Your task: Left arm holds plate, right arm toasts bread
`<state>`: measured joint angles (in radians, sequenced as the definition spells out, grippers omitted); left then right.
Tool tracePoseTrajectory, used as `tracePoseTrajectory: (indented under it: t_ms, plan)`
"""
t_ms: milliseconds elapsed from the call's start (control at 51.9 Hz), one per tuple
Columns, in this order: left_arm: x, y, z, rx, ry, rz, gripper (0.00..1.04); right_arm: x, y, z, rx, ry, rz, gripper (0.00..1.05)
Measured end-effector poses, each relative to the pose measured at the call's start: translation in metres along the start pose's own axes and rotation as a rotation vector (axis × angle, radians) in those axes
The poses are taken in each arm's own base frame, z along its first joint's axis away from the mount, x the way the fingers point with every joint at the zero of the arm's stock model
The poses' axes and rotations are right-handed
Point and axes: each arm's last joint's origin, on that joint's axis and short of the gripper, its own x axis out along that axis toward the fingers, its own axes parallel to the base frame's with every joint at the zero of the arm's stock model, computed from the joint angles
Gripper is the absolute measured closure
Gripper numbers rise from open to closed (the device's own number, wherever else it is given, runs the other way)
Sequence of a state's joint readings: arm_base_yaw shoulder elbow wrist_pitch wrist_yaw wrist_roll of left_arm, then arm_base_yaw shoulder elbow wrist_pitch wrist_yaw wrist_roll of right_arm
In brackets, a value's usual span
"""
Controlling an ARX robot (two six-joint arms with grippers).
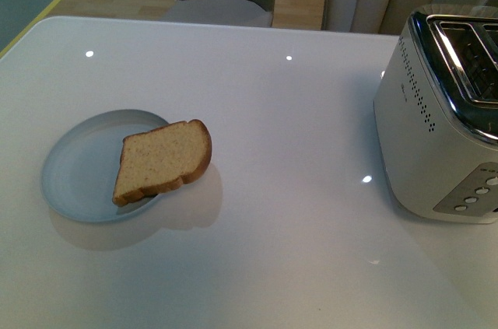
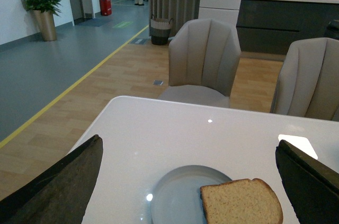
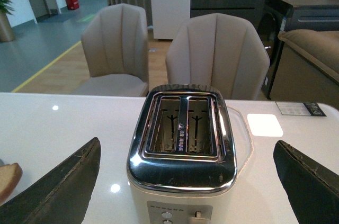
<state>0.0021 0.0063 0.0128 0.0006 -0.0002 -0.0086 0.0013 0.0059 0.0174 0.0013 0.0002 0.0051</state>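
Left gripper [image 2: 188, 144] and right gripper [image 3: 185, 144] both gape empty, and the bread [image 1: 163, 161] hangs half off the right rim of the plate [image 1: 78, 173], near left on the table [image 1: 272, 111], perhaps propped, so grabbing it before the plate is pinned could skid both.

One plate [image 1: 78, 181], pale blue-grey. One slice of bread [image 1: 163, 159]. One toaster [image 1: 428, 134] with two slots [image 3: 167, 123] in its top. One white desk [image 1: 296, 228] carrying all three. Two padded chairs [image 3: 114, 49] behind the desk. Farther back, one potted plant [image 2: 39, 9] and one red bin [image 2: 105, 5]. Two hands, the left hand [image 2: 188, 142] and the right hand [image 3: 186, 143], each with two dark fingers [image 2: 58, 181].
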Motion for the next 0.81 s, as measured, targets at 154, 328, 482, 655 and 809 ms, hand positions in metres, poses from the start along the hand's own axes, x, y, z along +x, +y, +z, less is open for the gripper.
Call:
tracePoseTrajectory:
  t_ms: [154, 328, 482, 655, 809]
  plan:
    - [0.000, 0.000, 0.000, 0.000, 0.000, 0.000, 0.07, 0.000, 0.000, 0.000, 0.000, 0.000, 0.000, 0.09]
    - [0.000, 0.000, 0.000, 0.000, 0.000, 0.000, 0.07, 0.000, 0.000, 0.000, 0.000, 0.000, 0.000, 0.09]
    - [0.002, -0.001, 0.002, -0.220, 0.376, -0.199, 0.07, 0.000, 0.000, 0.000, 0.000, 0.000, 0.002, 0.09]
    - [0.053, 0.007, 0.022, -0.384, 0.506, -0.283, 0.07, 0.000, 0.000, 0.000, 0.000, 0.000, 0.000, 0.09]
    - [0.122, 0.038, 0.000, -0.324, 0.596, -0.228, 0.07, 0.000, 0.000, 0.000, 0.000, 0.000, 0.000, 0.09]
